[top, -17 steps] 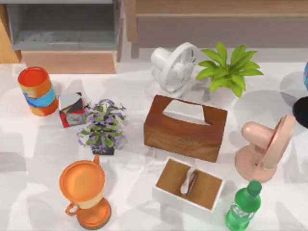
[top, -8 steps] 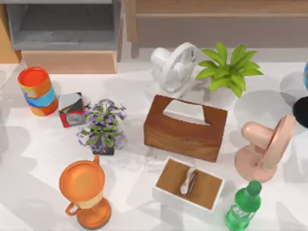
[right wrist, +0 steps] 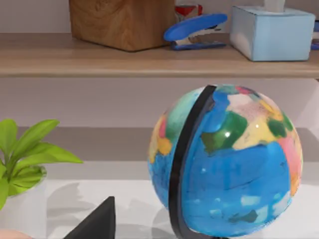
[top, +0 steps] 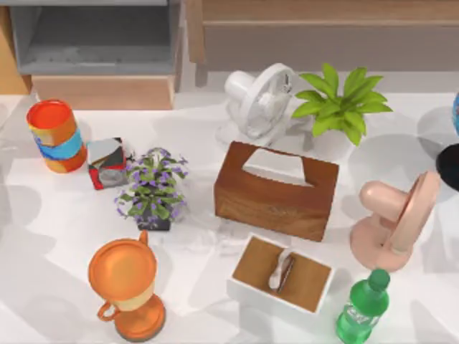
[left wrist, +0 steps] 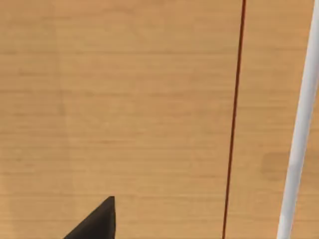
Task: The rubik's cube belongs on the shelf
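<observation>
Nothing on the white table (top: 57, 215) has moved, so the task seems not begun. I cannot locate the rubik's cube. The wide tan wooden shelf (top: 323, 11) stands behind. For the left hand (left wrist: 97, 221) and the right hand (right wrist: 97, 219), apart or together, I cannot tell.

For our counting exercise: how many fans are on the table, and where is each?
2. A white fan stands at the back near the middle, beside the green leafy plant. A pink fan stands at the table's right, behind the green bottle. Others may be out of frame.
</observation>
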You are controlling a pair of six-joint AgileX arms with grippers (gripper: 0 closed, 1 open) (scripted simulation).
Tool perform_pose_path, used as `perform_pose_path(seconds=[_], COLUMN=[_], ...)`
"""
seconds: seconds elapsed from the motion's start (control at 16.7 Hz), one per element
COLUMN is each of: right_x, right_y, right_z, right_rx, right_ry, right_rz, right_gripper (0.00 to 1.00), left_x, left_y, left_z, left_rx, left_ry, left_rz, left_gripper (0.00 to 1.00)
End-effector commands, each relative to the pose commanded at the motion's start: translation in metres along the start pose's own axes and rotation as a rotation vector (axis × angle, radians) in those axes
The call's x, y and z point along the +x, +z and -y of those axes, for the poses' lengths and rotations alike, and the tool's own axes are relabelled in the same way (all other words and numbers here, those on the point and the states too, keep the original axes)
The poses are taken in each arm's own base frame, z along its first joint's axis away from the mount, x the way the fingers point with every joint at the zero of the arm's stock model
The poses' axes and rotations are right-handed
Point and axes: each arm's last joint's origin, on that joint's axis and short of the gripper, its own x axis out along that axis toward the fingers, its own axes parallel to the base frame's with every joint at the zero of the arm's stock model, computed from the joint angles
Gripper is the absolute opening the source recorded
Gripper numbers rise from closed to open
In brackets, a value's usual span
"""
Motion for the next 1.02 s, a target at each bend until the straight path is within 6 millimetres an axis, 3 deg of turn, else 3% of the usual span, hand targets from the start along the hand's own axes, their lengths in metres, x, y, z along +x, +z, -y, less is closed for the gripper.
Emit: perform_pose_path(seconds=[0.3,0.54,1.02], right_x=[0.000,0.000,0.000], right_y=[0.000,0.000,0.000], right_z=[0.000,0.000,0.000], right_rx=[0.000,0.000,0.000], right_ry=[0.000,0.000,0.000], right_rz=[0.000,0.000,0.000], right_gripper=[1.00,1.00,1.00], left_x=[0.020,0.022,0.022], left_y=[-0.001,-0.001,-0.001], left_z=[0.000,0.000,0.000], left_rx=[0.001,0.001,0.001], left_ry=[0.001,0.001,0.001], left_rz=[-0.001,-0.001,-0.001], left_gripper=[1.00,1.00,0.40])
